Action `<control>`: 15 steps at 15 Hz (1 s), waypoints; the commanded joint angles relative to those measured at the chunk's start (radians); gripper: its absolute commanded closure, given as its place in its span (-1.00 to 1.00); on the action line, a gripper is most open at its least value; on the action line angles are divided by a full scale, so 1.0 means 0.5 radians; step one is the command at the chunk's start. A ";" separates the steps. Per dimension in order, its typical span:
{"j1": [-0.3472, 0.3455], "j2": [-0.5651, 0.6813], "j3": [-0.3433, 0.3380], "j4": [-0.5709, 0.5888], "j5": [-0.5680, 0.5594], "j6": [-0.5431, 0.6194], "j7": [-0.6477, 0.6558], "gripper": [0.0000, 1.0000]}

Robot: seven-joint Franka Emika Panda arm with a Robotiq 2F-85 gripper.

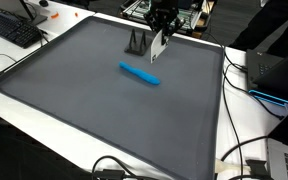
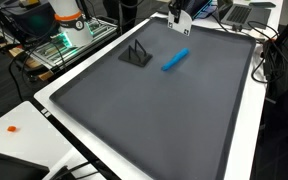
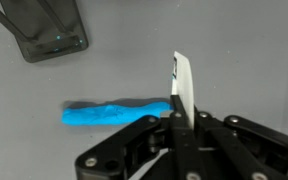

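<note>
Wrist view: end effector (image 3: 181, 124) is clamped tight on a thin white piece (image 3: 183, 82), held upright & clear of the surface (image 1: 74, 110). Pickup looks done, w/ the piece not yet set down anywhere. Just beyond, the blue stick (image 3: 109, 114) lies flat, untouched; farther off sits the dark holder (image 3: 46, 30), apart from both.

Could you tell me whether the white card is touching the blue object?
Apart. In an exterior view the white card hangs clear of the blue object, grey mat between.

Matt grey mat (image 1: 84, 115), smooth white piece (image 3: 183, 85)
</note>
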 commanded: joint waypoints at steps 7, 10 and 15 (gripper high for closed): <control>0.065 0.342 -0.035 0.295 -0.132 0.006 -0.254 0.98; 0.084 0.431 -0.063 0.376 -0.221 0.012 -0.242 0.98; 0.108 0.543 -0.094 0.455 -0.292 0.048 -0.244 0.98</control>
